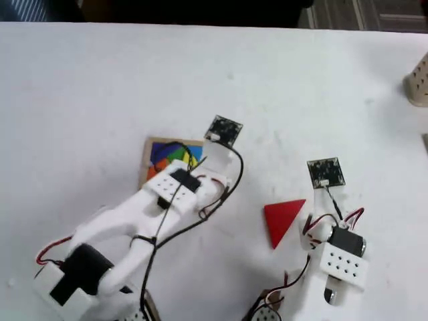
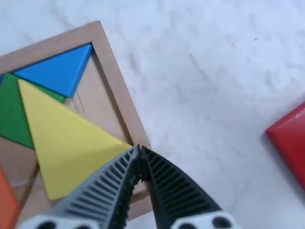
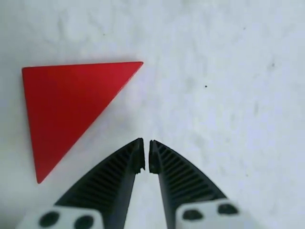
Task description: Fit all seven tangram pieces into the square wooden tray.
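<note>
The square wooden tray (image 1: 151, 144) lies left of the table's middle, with my left arm (image 1: 134, 221) over it. Inside the tray (image 2: 115, 83) I see a blue triangle (image 2: 59, 70), a green piece (image 2: 10, 112), an orange piece (image 2: 5, 202) and a large yellow triangle (image 2: 64, 143) lying askew. My left gripper (image 2: 139, 153) is shut, its tips at the yellow triangle's corner by the tray's rim. A red triangle (image 1: 282, 219) lies flat on the table between the arms. My right gripper (image 3: 146, 155) is shut and holds nothing, just beside the red triangle (image 3: 62, 105).
The table top is white. A pale perforated object (image 1: 419, 81) stands at the far right edge. My right arm (image 1: 341, 257) sits near the front right. Bare table stretches behind the tray and between the tray and the red triangle.
</note>
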{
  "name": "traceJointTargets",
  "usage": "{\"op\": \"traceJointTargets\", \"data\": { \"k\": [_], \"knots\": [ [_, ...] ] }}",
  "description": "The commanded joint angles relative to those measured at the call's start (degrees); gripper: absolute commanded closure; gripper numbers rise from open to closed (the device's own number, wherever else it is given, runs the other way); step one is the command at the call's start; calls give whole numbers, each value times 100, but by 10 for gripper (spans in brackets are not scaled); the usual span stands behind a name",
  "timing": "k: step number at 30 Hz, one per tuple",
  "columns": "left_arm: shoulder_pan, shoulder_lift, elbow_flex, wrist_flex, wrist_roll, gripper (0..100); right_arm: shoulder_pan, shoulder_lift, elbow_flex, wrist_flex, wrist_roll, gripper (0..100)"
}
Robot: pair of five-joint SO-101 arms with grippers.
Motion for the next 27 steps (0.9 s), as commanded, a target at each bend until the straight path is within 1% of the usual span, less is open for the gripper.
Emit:
{"op": "traceJointTargets", "data": {
  "k": [1,5,9,13,18,22,27],
  "knots": [
    [-66,66,-360,62,53,978,-66,-66,-26,-4,97,981],
    [-75,92,-360,563,44,978,-66,-66,-26,-4,114,981],
    [-242,92,-360,949,44,978,-66,-66,-26,-4,114,981],
    [-391,66,-422,932,44,978,-66,-66,-26,-4,123,981],
    [-374,57,-809,967,62,978,-66,-66,-26,-4,123,981],
    [-391,57,-870,967,53,978,-66,-66,-26,-4,123,981],
    [-215,13,-1116,923,70,978,-84,-66,-26,-4,123,981]
  ]
}}
